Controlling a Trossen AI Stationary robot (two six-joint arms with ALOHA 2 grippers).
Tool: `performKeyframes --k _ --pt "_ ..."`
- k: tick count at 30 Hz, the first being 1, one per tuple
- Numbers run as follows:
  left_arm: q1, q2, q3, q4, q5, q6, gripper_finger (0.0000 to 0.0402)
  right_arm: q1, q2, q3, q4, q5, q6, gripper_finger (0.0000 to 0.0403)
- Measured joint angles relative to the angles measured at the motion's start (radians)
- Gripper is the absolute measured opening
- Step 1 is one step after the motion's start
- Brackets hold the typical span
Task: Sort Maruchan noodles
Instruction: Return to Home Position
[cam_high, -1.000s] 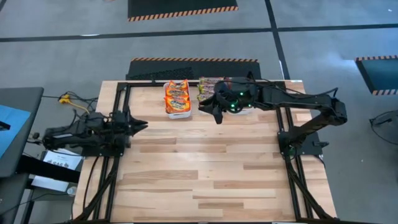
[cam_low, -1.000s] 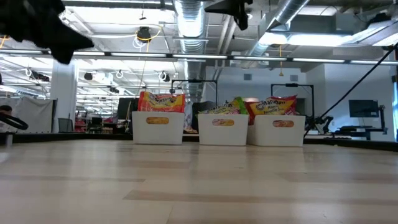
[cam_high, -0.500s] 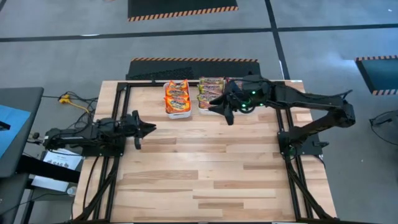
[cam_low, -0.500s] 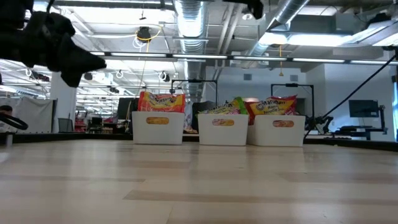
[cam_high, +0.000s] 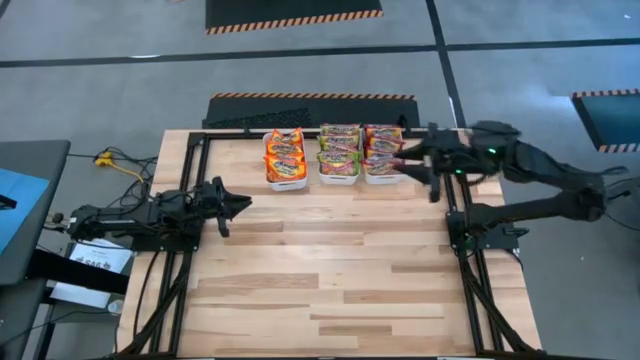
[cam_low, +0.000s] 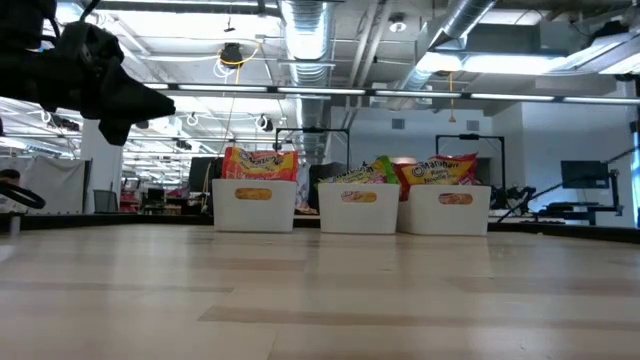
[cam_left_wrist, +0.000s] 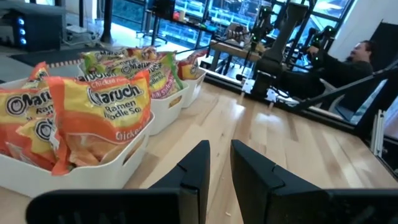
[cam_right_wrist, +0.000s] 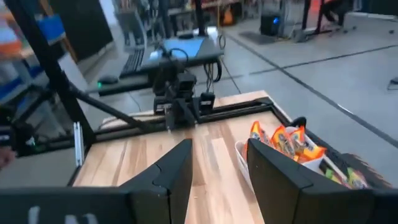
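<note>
Your Maruchan noodles (cam_high: 340, 152) all sit in the three white bins (cam_low: 358, 208) along the far edge of the table (cam_high: 330, 270): orange on the left, green in the centre, red on the right, with none lying loose. The right gripper (cam_high: 416, 172), over the centre and right bins a second ago, has swung off to their right, jaws spread and empty. The left gripper (cam_high: 236, 212) waits at the left edge, fingers a narrow gap apart, holding nothing. The sort looks done; only homing remains.

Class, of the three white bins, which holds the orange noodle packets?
The leftmost bin; the middle bin holds green packets, the right bin red.
</note>
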Motion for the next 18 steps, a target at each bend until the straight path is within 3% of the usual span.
performKeyframes --k 7,18 --pt "0.000 0.003 0.000 -0.001 0.001 0.125 0.0052 0.017 -0.265 -0.301 0.171 0.008 -0.005 0.0175" --pt "0.000 0.003 0.000 -0.001 0.001 0.211 0.0052 0.016 -0.525 -0.661 0.220 0.011 0.039 0.0175"
